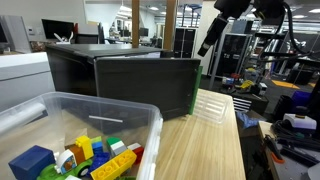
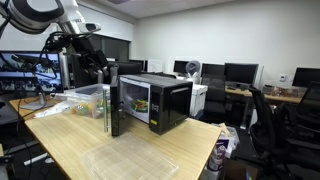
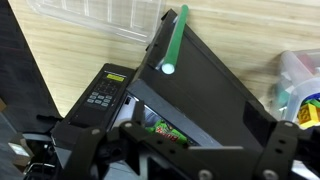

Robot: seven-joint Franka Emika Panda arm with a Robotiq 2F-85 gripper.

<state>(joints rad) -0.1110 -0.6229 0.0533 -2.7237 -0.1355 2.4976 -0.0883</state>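
A black microwave (image 2: pixel 158 102) stands on the wooden table with its door (image 3: pixel 215 85) swung open. The door's green handle (image 3: pixel 175 40) points up in the wrist view. My gripper (image 3: pixel 185 162) hangs above the microwave's open front, jaws wide apart and empty; in both exterior views it is close to the door's top edge. Inside the oven cavity lies a green packet (image 3: pixel 165 128), partly hidden by the gripper body. The keypad panel (image 3: pixel 104 92) shows left of the opening.
A clear plastic bin (image 1: pixel 100 115) of coloured toy blocks (image 1: pixel 90 152) sits beside the microwave. A clear lid (image 2: pixel 132 157) lies flat on the table (image 1: pixel 200 150) in front of the door. Office desks, monitors and chairs stand around.
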